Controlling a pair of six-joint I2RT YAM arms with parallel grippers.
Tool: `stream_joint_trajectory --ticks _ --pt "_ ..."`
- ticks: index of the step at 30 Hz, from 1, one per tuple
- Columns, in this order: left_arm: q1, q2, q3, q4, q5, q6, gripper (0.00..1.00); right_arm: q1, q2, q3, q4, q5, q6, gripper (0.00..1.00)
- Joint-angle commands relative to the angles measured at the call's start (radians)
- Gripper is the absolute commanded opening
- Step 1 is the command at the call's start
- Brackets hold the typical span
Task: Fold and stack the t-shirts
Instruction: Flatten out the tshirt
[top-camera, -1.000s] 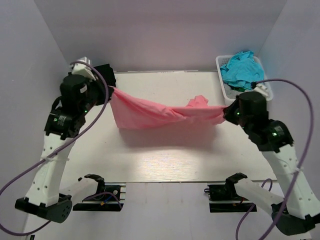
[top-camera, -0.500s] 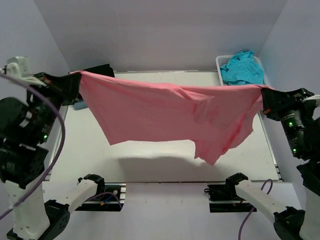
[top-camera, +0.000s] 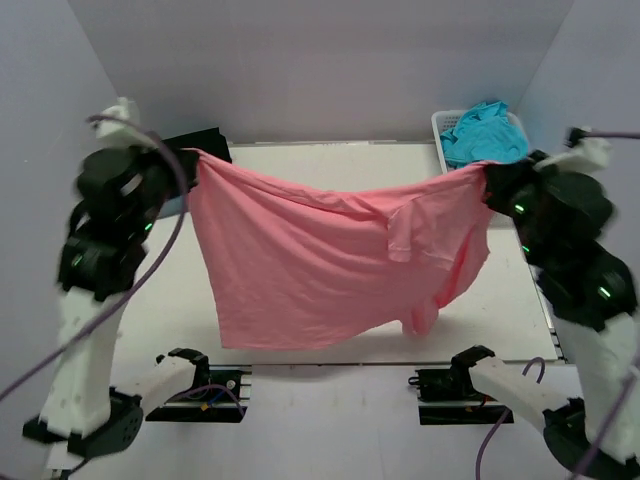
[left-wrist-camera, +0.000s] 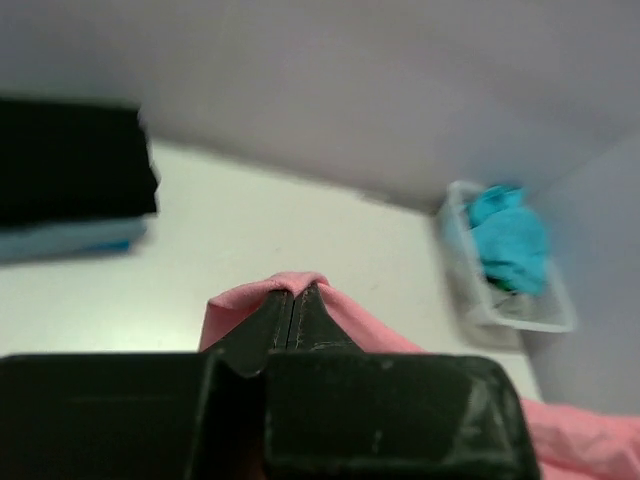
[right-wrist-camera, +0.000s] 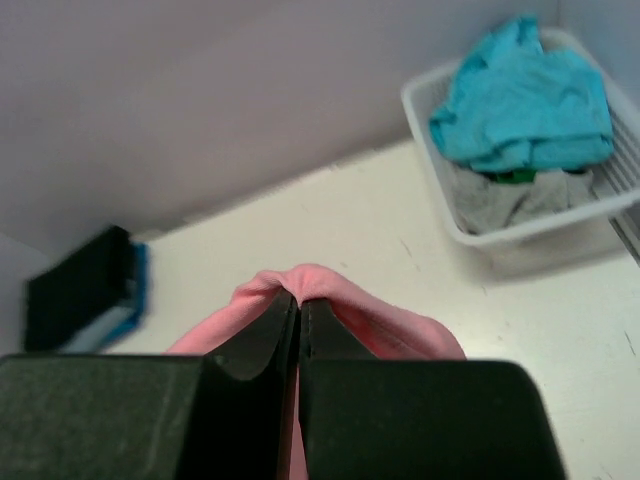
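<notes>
Gripping soft salmon-pink cloth t-shirt (top-camera: 300, 265), L end effector (top-camera: 190, 157) & R end effector (top-camera: 486, 172) clenched; pull taut, lower evenly to white surface (top-camera: 330, 158).

We see a white bench (top-camera: 165, 290) with a white lattice basket (top-camera: 440, 135) at its back edge, a teal shirt (top-camera: 485, 132) heaped inside. Well apart from the basket, along that same edge, a folded black shirt (left-wrist-camera: 70, 160) lies on a folded light blue shirt (left-wrist-camera: 70, 238).
</notes>
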Motion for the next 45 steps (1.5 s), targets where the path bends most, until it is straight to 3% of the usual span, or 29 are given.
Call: stream_joint_trajectory --ticks 1,4,5,7,8,9,10,11,12,14,15,17,19,20,26,32,35,40,45 --pt "0.013 0.176 -0.141 0.033 -0.104 -0.051 0.0 -0.011 0.157 -0.134 0.101 0.092 0.005 0.0" --pt "0.026 0.366 -0.203 0.09 -0.172 -0.086 0.0 -0.056 0.289 -0.223 0.189 0.044 0.01 0.0" --pt "0.044 0.42 -0.203 0.108 -0.172 -0.086 0.0 -0.089 0.414 -0.228 0.221 0.019 0.014 0.0" --pt "0.074 0.596 -0.191 0.165 -0.181 -0.086 0.0 -0.12 0.509 -0.219 0.314 -0.091 0.011 0.0" --pt "0.088 0.664 -0.13 0.165 -0.181 -0.086 0.0 -0.16 0.662 -0.196 0.339 -0.114 -0.013 0.0" --pt "0.099 0.733 -0.088 0.165 -0.181 -0.095 0.1 -0.171 0.716 -0.173 0.341 -0.174 -0.024 0.0" --pt "0.119 0.876 -0.041 0.147 -0.191 -0.095 0.36 -0.177 0.778 -0.085 0.322 -0.208 -0.041 0.0" --pt "0.128 0.947 0.08 0.128 -0.192 -0.095 0.52 -0.195 0.947 0.021 0.274 -0.261 -0.057 0.0" --pt "0.137 1.018 0.161 0.037 -0.192 -0.108 0.67 -0.198 1.0 0.154 0.244 -0.268 -0.067 0.13" --pt "0.159 1.192 0.394 -0.064 -0.181 -0.12 0.94 -0.205 1.154 0.354 0.107 -0.301 -0.091 0.52" --pt "0.159 1.228 0.45 -0.1 -0.181 -0.12 0.94 -0.208 1.226 0.469 0.077 -0.314 -0.107 0.57" --pt "0.168 1.247 0.496 -0.132 -0.193 -0.111 1.0 -0.203 1.278 0.531 0.034 -0.341 -0.125 0.7" --pt "0.168 1.2 0.436 -0.076 -0.195 -0.083 1.0 -0.198 1.228 0.469 0.098 -0.368 -0.145 0.78" --pt "0.168 1.172 0.356 -0.059 -0.195 -0.073 1.0 -0.2 1.2 0.332 0.124 -0.39 -0.143 0.87" --pt "0.138 0.925 0.057 0.004 -0.077 -0.051 1.0 -0.195 0.915 0.012 0.207 -0.432 -0.107 0.9" --pt "0.105 0.7 -0.307 0.184 0.305 -0.098 1.0 -0.197 0.671 -0.384 0.21 -0.532 -0.012 0.9" --pt "0.066 0.608 -0.485 0.309 0.405 -0.158 1.0 -0.195 0.576 -0.6 0.247 -0.547 0.007 0.9" --pt "0.02 0.574 -0.672 0.366 0.453 -0.218 1.0 -0.186 0.507 -0.796 0.284 -0.601 0.065 0.9" --pt "0.009 0.476 -0.844 0.305 0.358 -0.237 1.0 -0.149 0.429 -0.926 0.25 -0.599 0.14 0.9"
